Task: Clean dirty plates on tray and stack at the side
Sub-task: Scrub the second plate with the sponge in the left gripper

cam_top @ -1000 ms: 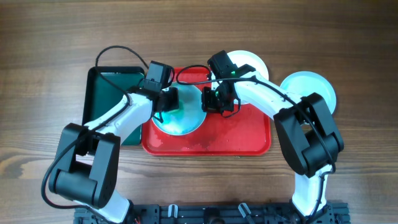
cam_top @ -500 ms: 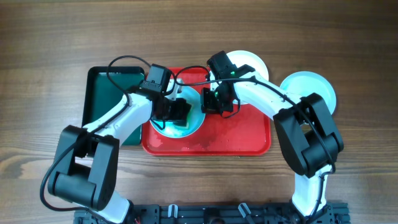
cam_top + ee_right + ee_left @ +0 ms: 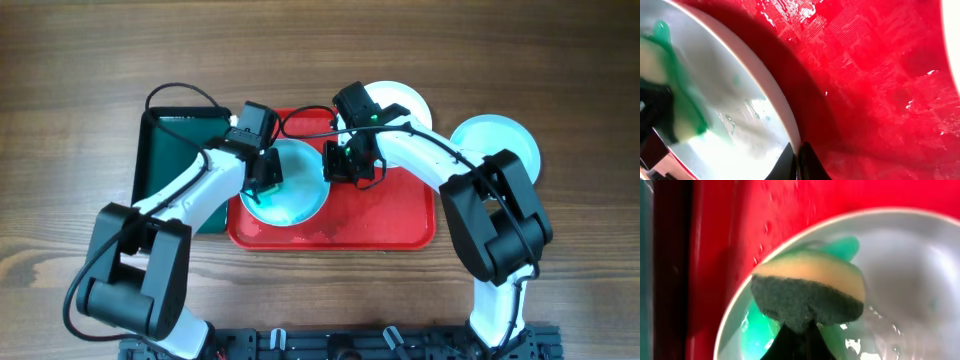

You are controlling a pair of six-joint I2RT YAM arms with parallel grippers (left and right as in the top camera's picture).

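Observation:
A pale plate (image 3: 298,195) with a green smear lies on the red tray (image 3: 380,220). My left gripper (image 3: 266,172) is shut on a yellow sponge with a dark scouring side (image 3: 807,292) and presses it on the plate's left part (image 3: 900,270), where green smear (image 3: 756,336) shows. My right gripper (image 3: 338,165) is shut on the plate's right rim (image 3: 799,155), pinching the plate (image 3: 730,100) above the wet tray (image 3: 865,75). A second plate (image 3: 405,100) lies on the tray's back right part, jutting over its far edge. A third plate (image 3: 500,140) lies on the table at the right.
A dark green tray (image 3: 170,150) sits right against the red tray's left side, under my left arm. The wooden table (image 3: 560,260) surrounds both trays. A black cable (image 3: 300,122) loops over the red tray's far edge.
My left gripper swept the sponge toward the plate's middle and then back to its left side. More of the plate's face now shows. The right gripper has not moved.

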